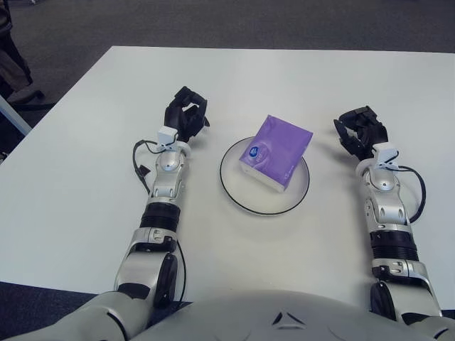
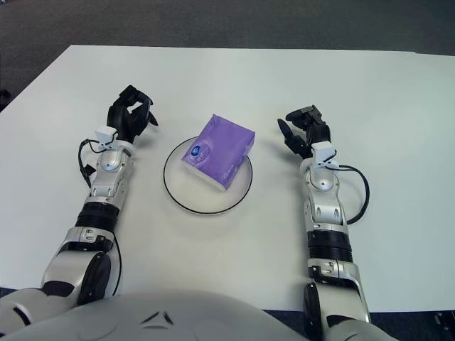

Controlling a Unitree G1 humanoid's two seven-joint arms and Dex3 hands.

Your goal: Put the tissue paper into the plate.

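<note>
A purple tissue pack (image 1: 276,151) lies in the white, dark-rimmed plate (image 1: 240,197) at the middle of the white table, its far corner jutting over the plate's rim. My left hand (image 1: 186,114) shows to the left of the plate, fingers loosely curled, holding nothing. To the right of the plate is my right hand (image 1: 361,132), fingers spread and empty. Neither hand touches the pack or the plate.
The white table (image 1: 85,163) spreads wide on all sides of the plate. Dark carpet lies beyond its far edge, and a dark object (image 1: 13,60) stands at the far left off the table.
</note>
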